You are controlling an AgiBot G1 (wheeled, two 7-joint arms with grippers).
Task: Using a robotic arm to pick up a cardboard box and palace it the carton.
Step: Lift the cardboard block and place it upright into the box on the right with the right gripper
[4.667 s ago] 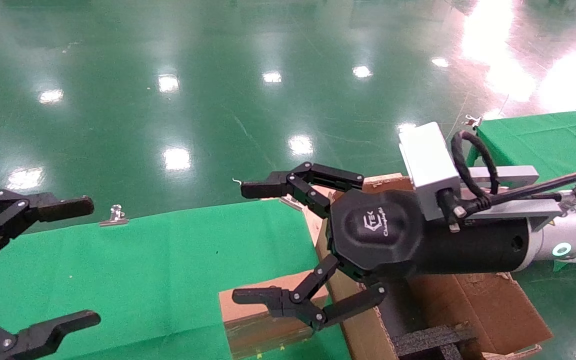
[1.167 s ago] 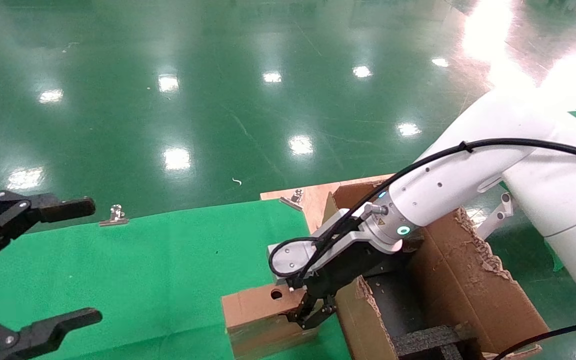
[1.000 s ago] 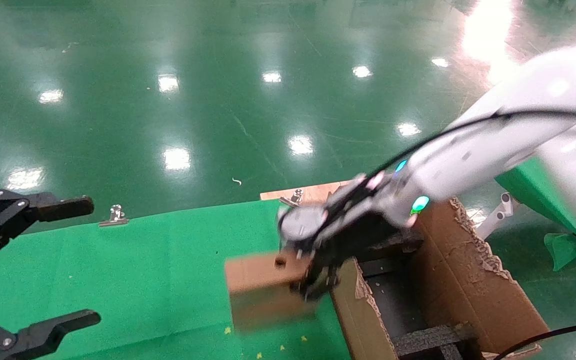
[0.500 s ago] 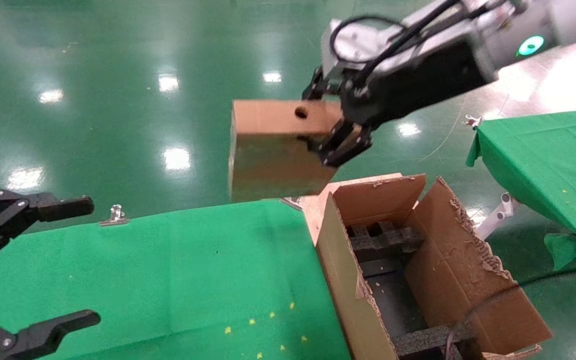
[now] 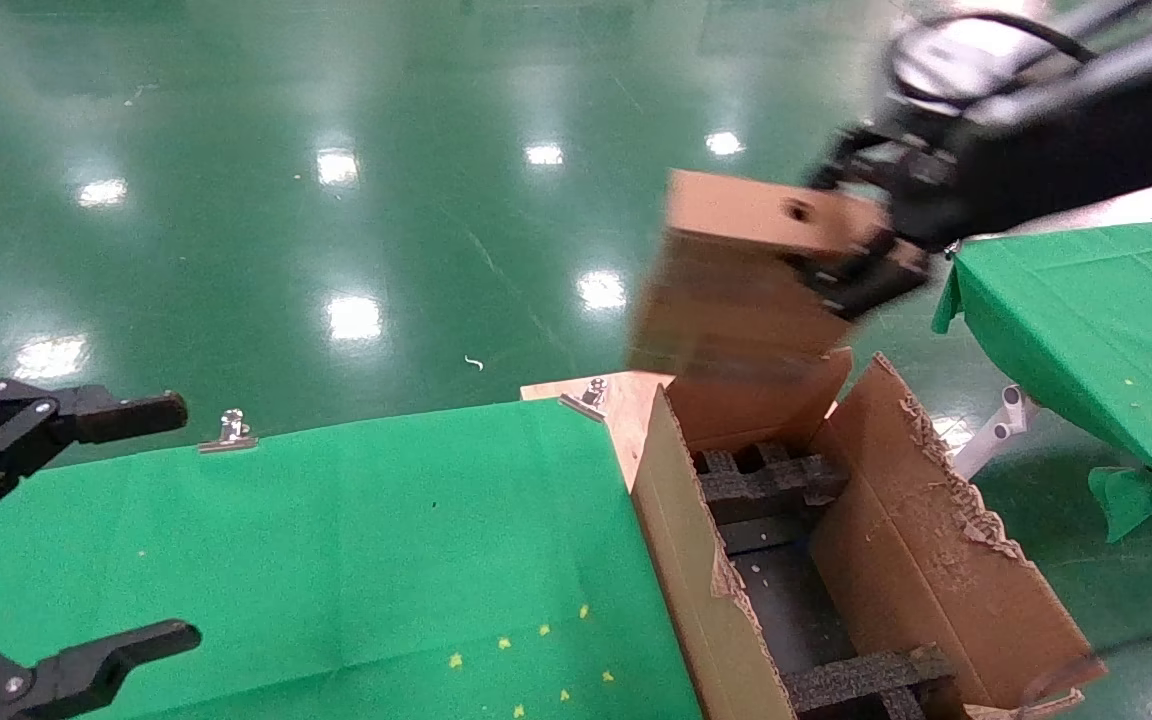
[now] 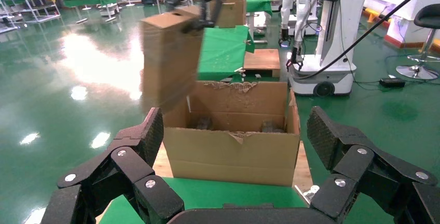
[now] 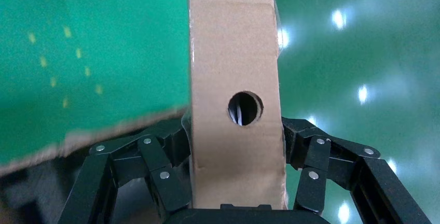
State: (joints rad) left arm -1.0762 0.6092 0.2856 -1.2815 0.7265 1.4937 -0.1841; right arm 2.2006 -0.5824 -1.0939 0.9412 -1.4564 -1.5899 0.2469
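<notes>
Above the far end of the carton [image 5: 936, 560] I have the right gripper [image 5: 861, 255] holding the cardboard box [image 5: 736, 290] in the air, its jaws closed on the box's two broad faces near the narrow top edge with the round hole. On the right wrist view the fingers [image 7: 311, 162] press against both sides of the box, the hole sitting between them. The box hangs down from the grip, slightly tilted, its lower edge just over the carton's far wall and clear of the green-covered tabletop [image 5: 316, 540]. The carton stands beside the tabletop's right edge, its torn flaps up and black foam inserts [image 5: 771, 480] showing inside. From the left wrist view I see the box suspended over the carton's left part, not yet inside it. My left gripper [image 5: 56, 530] sits parked at the left edge of the tabletop, jaws spread wide and holding nothing. A metal clip [image 5: 228, 432] sits on the tabletop's far edge.
</notes>
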